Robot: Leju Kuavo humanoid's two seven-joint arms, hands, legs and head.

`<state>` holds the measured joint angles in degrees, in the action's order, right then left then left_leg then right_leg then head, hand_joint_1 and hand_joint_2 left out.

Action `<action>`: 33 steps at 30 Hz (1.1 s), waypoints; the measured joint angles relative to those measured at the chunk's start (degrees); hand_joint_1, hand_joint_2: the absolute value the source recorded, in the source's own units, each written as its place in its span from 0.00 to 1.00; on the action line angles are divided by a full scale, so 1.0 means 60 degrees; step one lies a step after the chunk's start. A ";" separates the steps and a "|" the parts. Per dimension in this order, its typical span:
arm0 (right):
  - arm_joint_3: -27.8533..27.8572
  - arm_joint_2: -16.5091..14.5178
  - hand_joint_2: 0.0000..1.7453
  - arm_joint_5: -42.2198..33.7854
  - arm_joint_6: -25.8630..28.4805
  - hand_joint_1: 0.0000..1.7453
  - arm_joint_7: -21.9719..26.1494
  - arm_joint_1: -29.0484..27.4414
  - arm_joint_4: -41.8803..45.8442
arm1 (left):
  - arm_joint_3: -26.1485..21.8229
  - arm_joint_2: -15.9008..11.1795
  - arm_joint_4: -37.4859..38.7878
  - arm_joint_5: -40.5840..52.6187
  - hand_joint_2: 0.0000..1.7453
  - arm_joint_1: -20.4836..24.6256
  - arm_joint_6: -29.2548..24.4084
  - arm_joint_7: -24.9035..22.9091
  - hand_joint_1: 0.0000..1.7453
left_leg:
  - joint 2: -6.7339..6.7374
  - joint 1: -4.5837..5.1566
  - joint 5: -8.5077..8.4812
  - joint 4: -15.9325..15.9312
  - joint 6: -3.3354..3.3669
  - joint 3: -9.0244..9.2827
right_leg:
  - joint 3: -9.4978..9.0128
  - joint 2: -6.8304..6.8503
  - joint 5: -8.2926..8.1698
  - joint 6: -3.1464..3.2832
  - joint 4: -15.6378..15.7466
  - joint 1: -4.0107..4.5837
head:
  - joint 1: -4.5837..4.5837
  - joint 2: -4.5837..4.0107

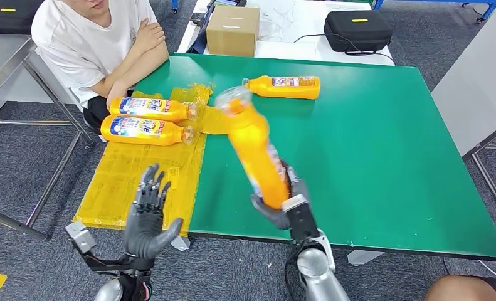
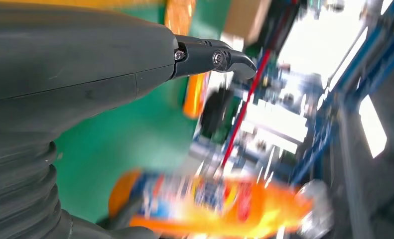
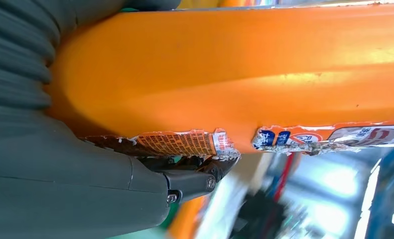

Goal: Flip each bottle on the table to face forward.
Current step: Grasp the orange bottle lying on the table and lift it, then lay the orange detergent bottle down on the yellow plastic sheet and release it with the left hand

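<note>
My right hand (image 1: 287, 199) grips the base of an orange bottle (image 1: 254, 148) and holds it lifted above the green table (image 1: 370, 144), tilted with its clear cap end pointing away. In the right wrist view the same bottle (image 3: 244, 74) shows torn label strips beside my right hand (image 3: 75, 164). In the left wrist view that bottle (image 2: 209, 209) is blurred. My left hand (image 1: 147, 216) hovers open by the table's near left corner with fingers spread; its thumb (image 2: 214, 57) holds nothing. Two orange bottles (image 1: 146, 108) (image 1: 146, 130) lie labels up on yellow sheets. A third bottle (image 1: 286, 86) lies at the far side.
A person in a white shirt (image 1: 88, 41) sits at the far left corner, arms folded. The yellow sheets (image 1: 142, 179) cover the table's left edge. A cardboard box (image 1: 232, 30) and a black case (image 1: 357, 30) stand on the white table behind. A metal table (image 1: 7, 56) stands at left.
</note>
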<state>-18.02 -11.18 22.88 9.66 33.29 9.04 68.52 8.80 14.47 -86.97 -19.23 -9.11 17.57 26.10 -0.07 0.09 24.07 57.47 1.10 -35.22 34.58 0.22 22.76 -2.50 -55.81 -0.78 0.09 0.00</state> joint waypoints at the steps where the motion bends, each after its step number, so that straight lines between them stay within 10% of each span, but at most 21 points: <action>1: -0.0192 -0.0016 1.00 0.0228 0.0004 1.00 0.0091 0.0009 -0.0005 | 0.0129 -0.0015 0.0011 0.0038 1.00 0.0038 0.0090 -0.0037 0.00 | -0.0001 0.0000 0.0000 0.0000 0.0000 0.0000 | 0.0000 0.0000 0.0000 0.0000 0.0000 0.0000 | 0.0000 0.0000; 13: -0.2778 -0.0211 1.00 0.1490 0.0308 1.00 0.0747 0.0566 -0.1031 | 0.1185 -0.0156 0.0370 0.0008 1.00 0.0835 0.0216 -0.0373 0.00 | -0.0011 -0.0001 -0.0003 0.0000 -0.0001 -0.0003 | 0.0000 0.0002 0.0001 0.0000 -0.0001 0.0000 | 0.0000 0.0000; 25: -0.3236 -0.0217 1.00 0.1439 0.0351 1.00 0.0799 0.0844 -0.1516 | 0.1262 -0.0206 0.0576 -0.0214 1.00 0.0981 0.0300 -0.0474 0.00 | -0.0008 -0.0001 -0.0002 0.0000 -0.0002 -0.0004 | 0.0006 0.0000 0.0001 0.0000 -0.0001 0.0000 | -0.0001 0.0000; 29: -0.3327 -0.0215 1.00 0.1419 0.0299 1.00 0.0724 0.1027 -0.1830 | 0.1258 -0.0249 0.0612 -0.0356 1.00 0.1010 0.0378 -0.0452 0.97 | -0.0004 -0.0001 -0.0002 0.0000 -0.0002 -0.0003 | 0.0009 0.0000 0.0001 0.0000 -0.0001 0.0000 | -0.0002 0.0000; 33: -0.3448 -0.0215 1.00 0.1366 0.0279 0.63 0.0693 0.1204 -0.2195 | 0.1231 -0.0346 0.0654 -0.0462 1.00 0.1027 0.0510 -0.0430 1.00 | -0.0002 -0.0001 -0.0003 0.0001 -0.0002 -0.0003 | 0.0010 0.0000 0.0001 0.0000 -0.0001 0.0000 | -0.0003 0.0000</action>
<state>-38.70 -12.47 31.07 11.34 37.45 16.26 55.35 16.18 12.39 -83.05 -22.00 -2.94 20.63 23.52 -0.08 0.08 24.06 57.47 1.09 -35.24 34.64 0.22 22.77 -2.50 -55.82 -0.78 0.07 0.00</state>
